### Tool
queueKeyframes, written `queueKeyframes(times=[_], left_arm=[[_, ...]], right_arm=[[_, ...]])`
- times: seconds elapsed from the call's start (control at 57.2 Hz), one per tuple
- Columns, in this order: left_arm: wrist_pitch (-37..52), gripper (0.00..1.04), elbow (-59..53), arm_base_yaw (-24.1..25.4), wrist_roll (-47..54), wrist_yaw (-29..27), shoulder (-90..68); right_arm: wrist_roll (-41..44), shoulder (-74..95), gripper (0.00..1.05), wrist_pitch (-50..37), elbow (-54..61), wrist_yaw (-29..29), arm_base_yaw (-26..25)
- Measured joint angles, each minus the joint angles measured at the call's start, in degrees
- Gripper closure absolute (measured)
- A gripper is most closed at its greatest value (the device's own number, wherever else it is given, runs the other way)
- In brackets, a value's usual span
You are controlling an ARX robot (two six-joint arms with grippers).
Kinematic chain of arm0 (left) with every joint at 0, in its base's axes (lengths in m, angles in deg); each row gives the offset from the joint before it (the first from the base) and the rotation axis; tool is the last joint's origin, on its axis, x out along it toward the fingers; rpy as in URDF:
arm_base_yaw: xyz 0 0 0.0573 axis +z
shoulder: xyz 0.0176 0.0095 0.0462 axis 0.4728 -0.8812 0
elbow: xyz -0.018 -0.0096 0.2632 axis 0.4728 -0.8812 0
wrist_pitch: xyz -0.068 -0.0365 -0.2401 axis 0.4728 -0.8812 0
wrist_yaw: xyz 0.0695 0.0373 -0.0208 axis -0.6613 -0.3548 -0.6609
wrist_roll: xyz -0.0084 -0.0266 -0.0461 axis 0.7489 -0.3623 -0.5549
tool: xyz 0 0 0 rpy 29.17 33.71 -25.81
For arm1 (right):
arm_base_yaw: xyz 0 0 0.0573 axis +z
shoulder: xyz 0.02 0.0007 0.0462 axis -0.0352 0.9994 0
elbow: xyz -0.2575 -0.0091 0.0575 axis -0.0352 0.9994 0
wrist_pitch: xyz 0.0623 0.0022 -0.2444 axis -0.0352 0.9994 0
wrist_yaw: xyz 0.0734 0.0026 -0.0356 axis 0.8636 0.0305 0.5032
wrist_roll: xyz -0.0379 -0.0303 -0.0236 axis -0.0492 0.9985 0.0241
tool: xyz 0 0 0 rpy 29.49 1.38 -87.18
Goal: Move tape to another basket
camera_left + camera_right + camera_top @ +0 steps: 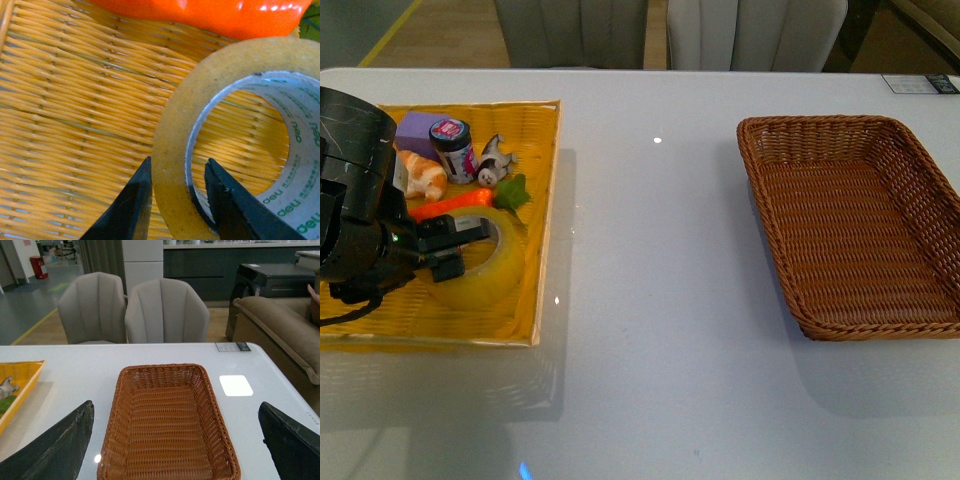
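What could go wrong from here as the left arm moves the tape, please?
The left gripper straddles only one wall of the tape, so the roll might swing or slip when lifted. The orange carrot lies close by the roll and could be nudged. The brown basket sits far across the table, so a weak hold faces a long carry.

An office lounge or showroom: grey padded chairs (165, 310) at the white bench (90, 365), a sofa (275, 325) right (dark counter (225, 262) beyond)
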Motion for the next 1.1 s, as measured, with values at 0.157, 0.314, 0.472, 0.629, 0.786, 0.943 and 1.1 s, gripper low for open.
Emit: queueKeyframes(times=[0.157,0.314,0.472,0.629,0.786,0.943,1.1], left_arm=[[-0.33,0.90,-1.49,1.31,-0.48,0.24,2.47],[-0.37,0.90,-4.33,1.92,-0.68,2.08,9.51],[-2.67,0.90,-5.16,0.26,-2.38,4.50,19.78],[-6.21,0.90,-5.11,-4.74,-5.49,6.40,27.56],[-9.94,0.90,-3.32,-12.87,-9.35,7.76,32.54],[-11.28,0.90,-0.04,-21.20,-11.37,7.19,33.75],[-12.13,0.90,2.14,-26.75,-12.48,6.64,33.42]], right_arm=[[0.00,0.00,0.09,0.00,0.00,0.02,0.00],[0.00,0.00,0.09,0.00,0.00,0.00,0.00],[0.00,0.00,0.09,0.00,0.00,0.02,0.00],[0.00,0.00,0.09,0.00,0.02,0.00,0.00],[0.00,0.00,0.09,0.00,0.00,0.02,0.00],[0.00,0.00,0.09,0.00,0.02,0.00,0.00],[0.00,0.00,0.09,0.00,0.00,0.00,0.00]])
